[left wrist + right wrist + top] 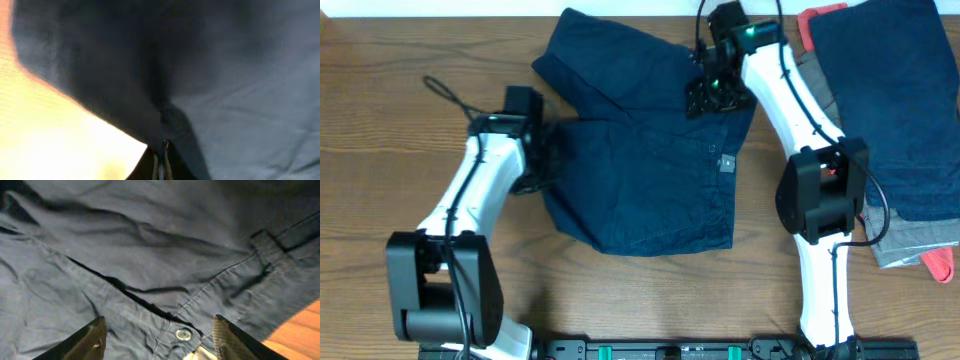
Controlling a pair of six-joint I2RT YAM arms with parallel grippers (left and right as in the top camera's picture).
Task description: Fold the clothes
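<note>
The dark navy shorts (pixel 640 170) lie spread out in the middle of the table, with a small pale tag (pixel 727 163) near the waist. My left gripper (pixel 548 158) is at the shorts' left edge. In the left wrist view its fingertips (pixel 165 146) are pressed together with a ridge of navy cloth (pixel 240 75) gathered at them. My right gripper (pixel 708 98) hovers over the waistband at the upper right, open. Its fingers (pixel 92 340) stand wide on either side of the waist button (pixel 183 334), and nothing is held.
A pile of other clothes lies at the right edge: a navy piece (pixel 900 100) on top, a grey one (pixel 905 245) under it, and a coral-red one (pixel 940 265) poking out. Bare wooden table (pixel 380 120) shows at the left and front.
</note>
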